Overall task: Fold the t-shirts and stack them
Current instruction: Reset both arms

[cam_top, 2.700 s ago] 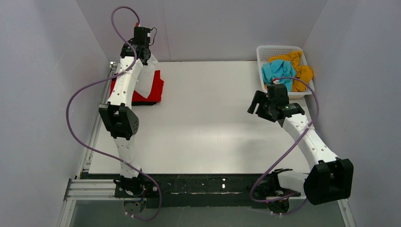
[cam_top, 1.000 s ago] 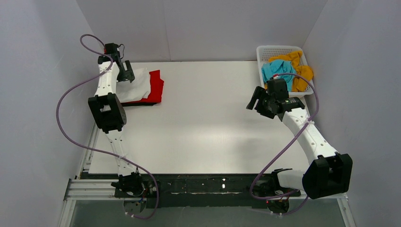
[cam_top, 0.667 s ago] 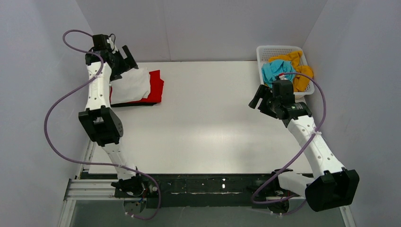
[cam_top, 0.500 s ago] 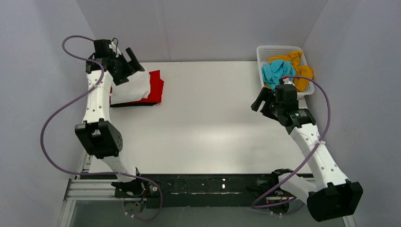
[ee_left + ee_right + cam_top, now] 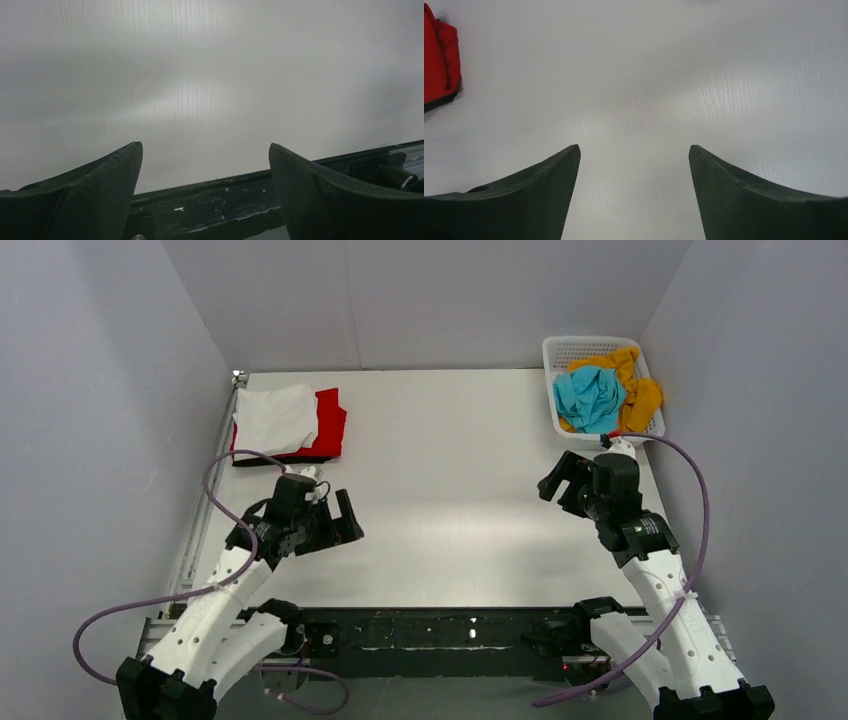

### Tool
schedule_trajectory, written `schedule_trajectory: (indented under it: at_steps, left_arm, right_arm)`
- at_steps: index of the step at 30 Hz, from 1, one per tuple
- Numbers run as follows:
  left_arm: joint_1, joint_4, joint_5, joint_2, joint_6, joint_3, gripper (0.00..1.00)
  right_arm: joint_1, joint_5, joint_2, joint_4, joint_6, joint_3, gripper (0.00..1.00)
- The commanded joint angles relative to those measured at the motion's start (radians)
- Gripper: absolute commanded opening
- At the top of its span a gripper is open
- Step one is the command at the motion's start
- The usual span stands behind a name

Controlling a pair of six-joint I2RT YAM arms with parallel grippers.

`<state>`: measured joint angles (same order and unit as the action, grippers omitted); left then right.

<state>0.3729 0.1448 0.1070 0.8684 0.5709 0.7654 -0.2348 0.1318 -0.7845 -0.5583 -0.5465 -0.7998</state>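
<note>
A folded white t-shirt [image 5: 272,417] lies on a folded red t-shirt [image 5: 332,426] at the table's far left, with a black t-shirt's edge [image 5: 290,460] showing beneath. The red t-shirt [image 5: 439,62] also shows at the left edge of the right wrist view. A teal-blue t-shirt [image 5: 590,400] and a mustard-orange t-shirt [image 5: 642,396] lie crumpled in the basket. My left gripper [image 5: 335,525] [image 5: 203,146] hangs open and empty over the near-left table. My right gripper [image 5: 562,483] [image 5: 634,147] is open and empty, just in front of the basket.
The white lattice basket [image 5: 556,352] stands at the far right corner. Grey walls close in the table on three sides. The black front rail [image 5: 225,200] runs along the near edge, just beyond my left fingertips.
My left arm has swung back from the stack at the far left to the near-left table. My right arm has barely moved and is still just in front of the basket. My left gripper has opened; my right stays open.
</note>
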Motion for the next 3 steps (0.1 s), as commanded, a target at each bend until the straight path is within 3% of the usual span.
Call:
schedule_trajectory:
  at_steps: [1,3]
  left_arm:
    - [0.006,0.178,-0.152,-0.083,0.041,-0.074,0.98]
    - [0.007,0.208,-0.188,-0.115,0.038,-0.076,0.98]
  right_arm:
    - [0.006,0.012,0.054,0.055,0.003,0.045,0.87]
    - [0.007,-0.007,0.07,0.072,0.003,0.058,0.87]
